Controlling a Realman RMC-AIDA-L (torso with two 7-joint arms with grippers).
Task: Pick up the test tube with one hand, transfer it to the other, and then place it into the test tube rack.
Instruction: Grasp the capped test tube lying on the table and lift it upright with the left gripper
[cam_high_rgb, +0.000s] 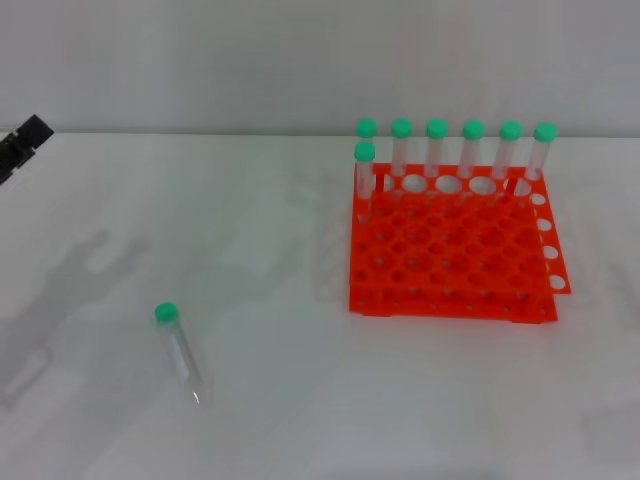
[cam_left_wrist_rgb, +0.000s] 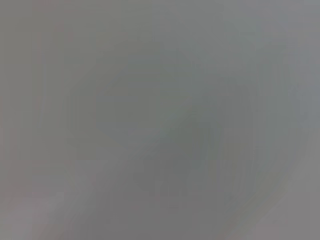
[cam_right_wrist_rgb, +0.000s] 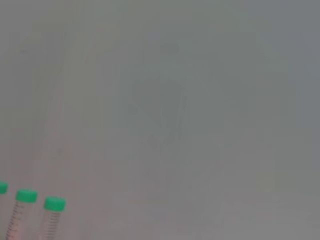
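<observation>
The test tube (cam_high_rgb: 179, 350) lies flat on the white table at the front left, its green cap pointing away from me and its tapered tip toward me. Nothing touches it. The orange-red rack (cam_high_rgb: 450, 262) stands at the right. Several green-capped tubes (cam_high_rgb: 437, 150) stand upright along its back row, and one more (cam_high_rgb: 364, 175) stands in the second row at the left. Only a black part of my left gripper (cam_high_rgb: 22, 145) shows, at the far left edge, well away from the lying tube. My right gripper is out of view. The right wrist view shows three caps of the racked tubes (cam_right_wrist_rgb: 26, 196).
The white table (cam_high_rgb: 300, 400) runs back to a grey wall. Faint arm shadows fall on the table at the left. The left wrist view shows only a plain grey surface.
</observation>
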